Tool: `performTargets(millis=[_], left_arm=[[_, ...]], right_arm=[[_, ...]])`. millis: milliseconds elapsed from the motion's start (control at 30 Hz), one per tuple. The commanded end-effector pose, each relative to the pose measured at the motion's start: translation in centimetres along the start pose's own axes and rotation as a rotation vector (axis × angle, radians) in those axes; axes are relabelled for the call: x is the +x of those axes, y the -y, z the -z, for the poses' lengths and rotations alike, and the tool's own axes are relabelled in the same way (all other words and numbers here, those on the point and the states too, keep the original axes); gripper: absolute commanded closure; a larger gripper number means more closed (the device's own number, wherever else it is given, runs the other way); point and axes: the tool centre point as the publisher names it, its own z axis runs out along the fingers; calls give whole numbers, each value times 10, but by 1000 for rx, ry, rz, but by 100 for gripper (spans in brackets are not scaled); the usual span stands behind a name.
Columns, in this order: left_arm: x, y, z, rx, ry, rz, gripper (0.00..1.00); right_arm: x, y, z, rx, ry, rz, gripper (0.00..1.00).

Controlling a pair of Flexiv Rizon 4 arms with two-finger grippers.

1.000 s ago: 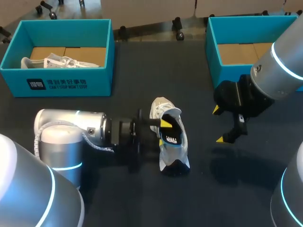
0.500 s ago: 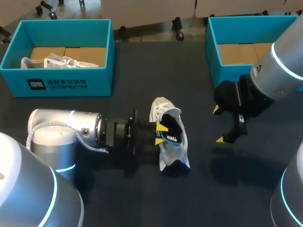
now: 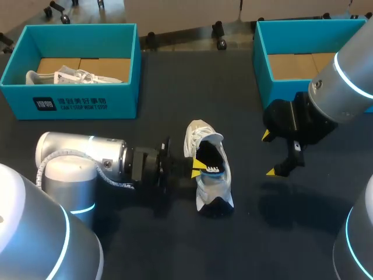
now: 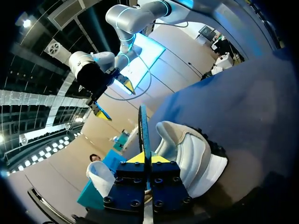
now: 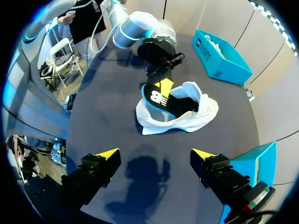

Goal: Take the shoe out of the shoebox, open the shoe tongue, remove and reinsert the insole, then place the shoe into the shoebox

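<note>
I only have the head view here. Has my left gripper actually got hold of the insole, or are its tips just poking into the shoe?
Observer: It has it. In the left wrist view the insole runs edge-on between the fingers of the left gripper, and both press on it.
Operator: Is any of it out?
Observer: Yes. The right wrist view shows its printed end tilted up clear of the opening of the shoe. How much is inside I cannot tell.
Operator: And my other arm, is it close?
Observer: No, it is apart. The right gripper is open with nothing between its fingers, and bare table lies between it and the shoe.
</note>
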Motion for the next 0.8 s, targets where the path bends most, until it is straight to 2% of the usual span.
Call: performTargets(millis=[33, 133, 167, 200, 233, 300, 400, 600, 767, 800], left_arm=[[0, -9, -5, -9, -6, -1, 100], [0, -10, -5, -14, -4, 2, 100], [0, -10, -5, -17, 1, 5, 95], [-2, -9, -4, -17, 4, 7, 64], [-3, -7, -3, -12, 8, 7, 45], [-5, -1, -1, -3, 16, 5, 39], [-8, 6, 0, 16, 21, -4, 50], [-11, 14, 1, 37, 27, -10, 65], [-7, 17, -1, 51, 12, -10, 71], [-6, 17, -3, 53, 7, -7, 75]], right_arm=[[1, 0, -1, 0, 3, 0, 0], [1, 0, -1, 0, 3, 0, 0], [1, 0, -1, 0, 3, 0, 0], [1, 0, -1, 0, 3, 0, 0], [1, 0, -1, 0, 3, 0, 0], [1, 0, -1, 0, 3, 0, 0], [1, 0, -1, 0, 3, 0, 0], [1, 0, -1, 0, 3, 0, 0], [1, 0, -1, 0, 3, 0, 0], [1, 0, -1, 0, 3, 0, 0]])
